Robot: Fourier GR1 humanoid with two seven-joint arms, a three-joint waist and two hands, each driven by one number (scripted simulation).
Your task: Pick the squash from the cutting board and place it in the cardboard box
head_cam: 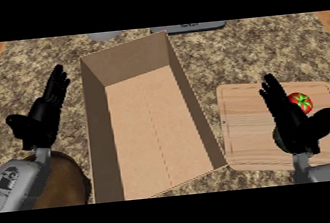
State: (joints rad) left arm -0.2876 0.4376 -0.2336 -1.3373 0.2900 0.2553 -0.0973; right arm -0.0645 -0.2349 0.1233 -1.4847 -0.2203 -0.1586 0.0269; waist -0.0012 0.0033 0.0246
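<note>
- Head view: we note the cardboard box (150, 122) lying open-topped in the middle of the speckled counter (236, 51), its long axis running away from us; nothing shows inside it. We judge it sits between the two arms so either hand can reach over its wall.
- The wooden cutting board (247, 125) lies just right of the box, near its lower corner, so the carry should be short.
- The tomato (301, 102) reads here as a small red, round thing with a green star-shaped top; it rests on the board's upper right part, partly hidden behind the right hand (291, 121).
- Right hand hangs over the board with fingers straight and thumb spread, holding nothing; we judge it is lined up to close on the squash.
- Left hand (41, 118) shows at the left of the box, fingers straight and up, resting and empty.
- A grey object (188, 27) and a pale rounded one (103, 36) sit at the far edge, cut off.
- No labels, brands or writing readable anywhere.
</note>
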